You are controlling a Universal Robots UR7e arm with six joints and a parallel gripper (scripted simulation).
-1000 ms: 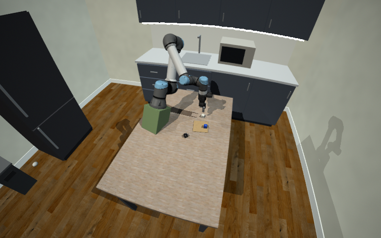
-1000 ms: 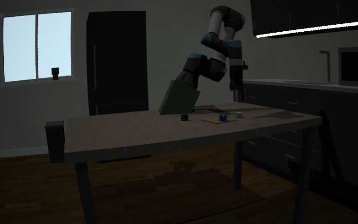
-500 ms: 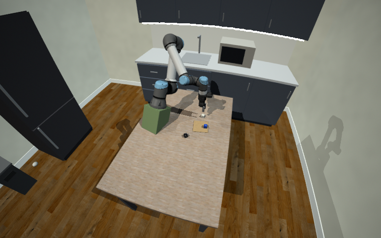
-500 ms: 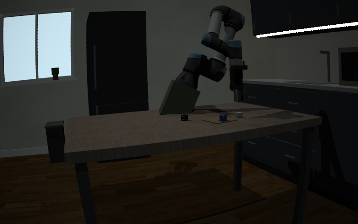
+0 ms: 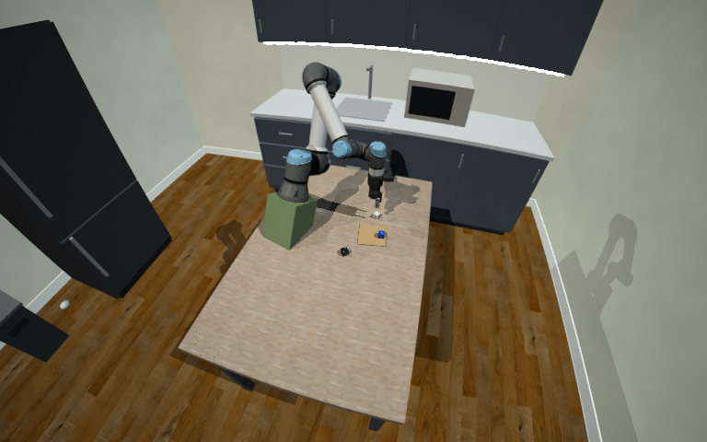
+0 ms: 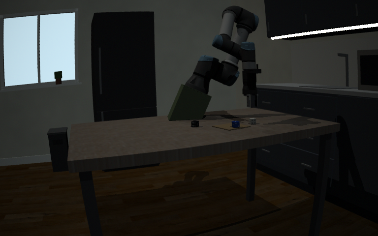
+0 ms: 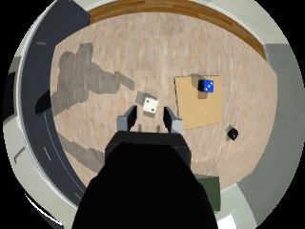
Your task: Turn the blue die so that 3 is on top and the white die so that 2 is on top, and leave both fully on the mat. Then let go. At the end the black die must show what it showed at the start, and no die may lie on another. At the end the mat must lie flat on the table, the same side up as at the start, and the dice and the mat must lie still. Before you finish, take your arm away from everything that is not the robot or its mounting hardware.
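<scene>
presently the white die (image 7: 151, 105) sits on the bare tabletop (image 5: 312, 312), just beside the mat (image 5: 372, 235) but off it, on the side toward the counter. the blue die (image 5: 381, 234) rests on the mat near its right edge in the top view. the black die (image 5: 344, 251) lies on the tabletop, apart from the mat on its other side. pip counts are too small to read.

the fingers hang above the white die, spread apart with nothing between them, pointing straight down; in the wrist view the die appears in the gap between them, well below.

the arm stands on a green block (image 5: 288, 219) at the tabletop's edge. the tabletop is pale wood grain, crossed by the arm's shadows. around it: plank floor, a dark fridge (image 5: 62, 156), dark cabinets, a counter with sink (image 5: 364, 109) and microwave (image 5: 438, 97), and a lit window (image 6: 39, 47) in the exterior view.
</scene>
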